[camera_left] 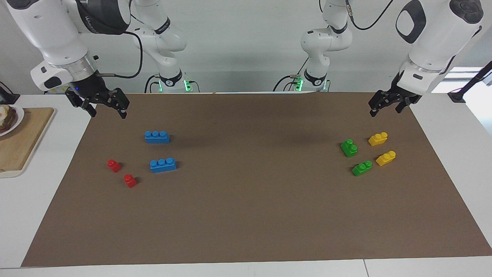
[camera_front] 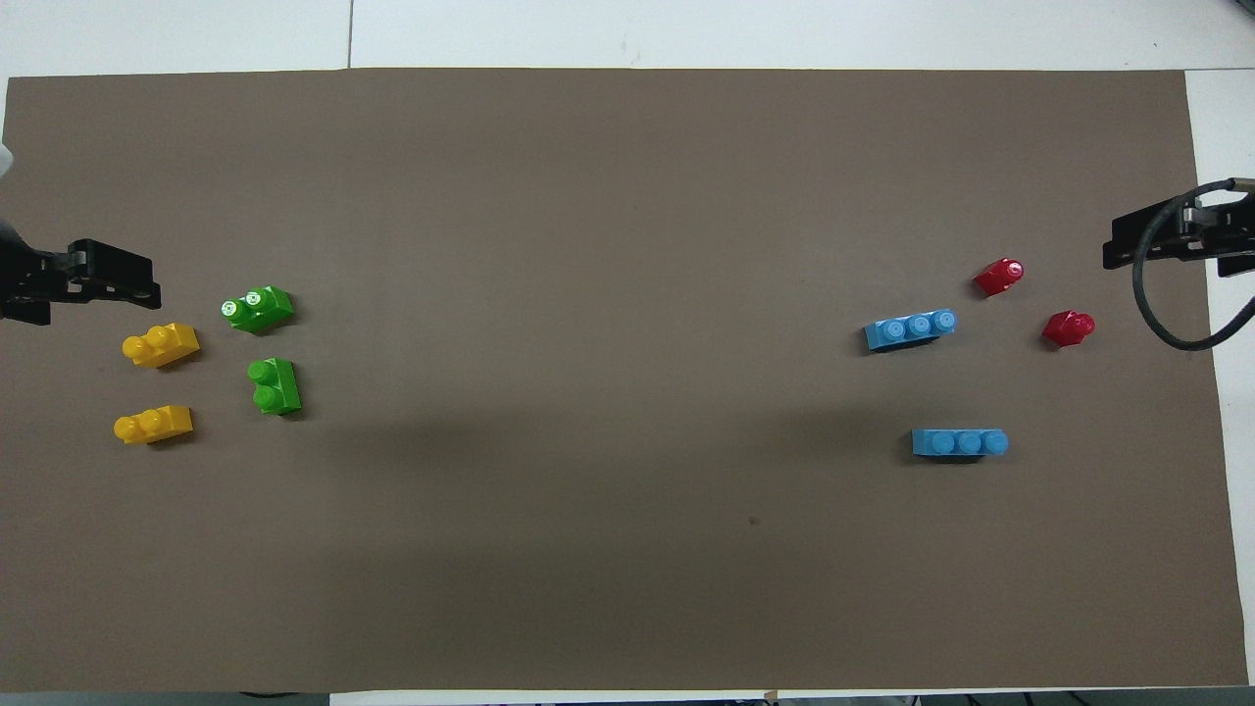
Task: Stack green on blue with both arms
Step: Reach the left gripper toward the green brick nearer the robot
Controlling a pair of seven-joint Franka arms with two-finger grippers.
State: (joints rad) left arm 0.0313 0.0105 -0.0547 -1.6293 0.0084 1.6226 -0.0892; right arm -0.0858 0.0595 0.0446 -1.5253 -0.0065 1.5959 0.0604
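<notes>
Two green two-stud bricks lie on the brown mat toward the left arm's end: one nearer the robots (camera_left: 349,148) (camera_front: 274,385), one farther (camera_left: 361,168) (camera_front: 257,309). Two blue three-stud bricks lie toward the right arm's end: one nearer the robots (camera_left: 157,137) (camera_front: 959,443), one farther (camera_left: 163,165) (camera_front: 909,329). My left gripper (camera_left: 385,111) (camera_front: 118,279) hangs open and empty above the mat's edge beside the green and yellow bricks. My right gripper (camera_left: 107,112) (camera_front: 1137,245) hangs open and empty above the mat's edge beside the blue and red bricks.
Two yellow two-stud bricks (camera_left: 378,139) (camera_left: 386,158) lie beside the green ones. Two small red bricks (camera_left: 114,165) (camera_left: 130,180) lie beside the blue ones. A wooden board (camera_left: 23,142) with a plate stands off the mat at the right arm's end.
</notes>
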